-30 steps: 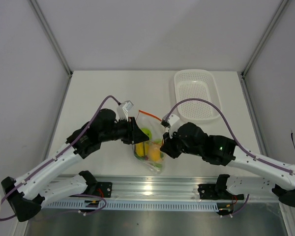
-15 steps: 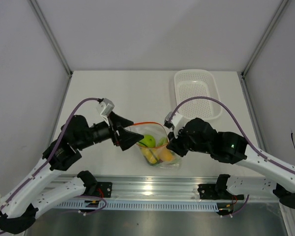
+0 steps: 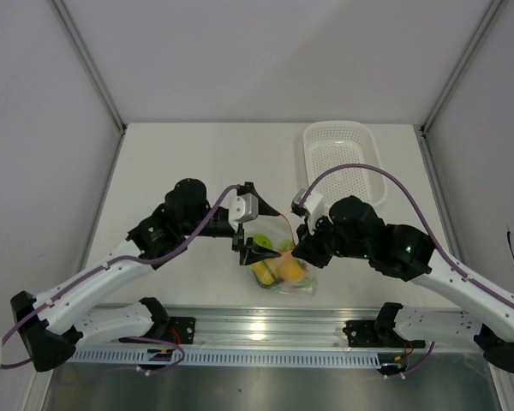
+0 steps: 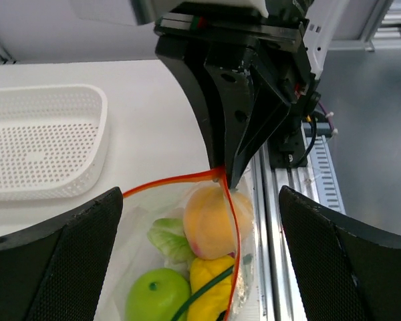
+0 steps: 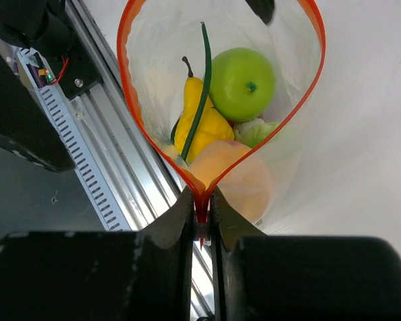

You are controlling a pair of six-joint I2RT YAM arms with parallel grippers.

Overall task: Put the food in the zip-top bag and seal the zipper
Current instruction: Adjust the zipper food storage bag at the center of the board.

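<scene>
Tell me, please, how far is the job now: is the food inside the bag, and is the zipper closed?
Done: the food lies inside the bag. In hand: the right gripper pinches one end of the zipper, and the left gripper hangs open at the mouth. Left: the zipper gapes wide, so it has to be pressed shut along its length.

No text, label, brand, number or sign can be read in any of the three views.
</scene>
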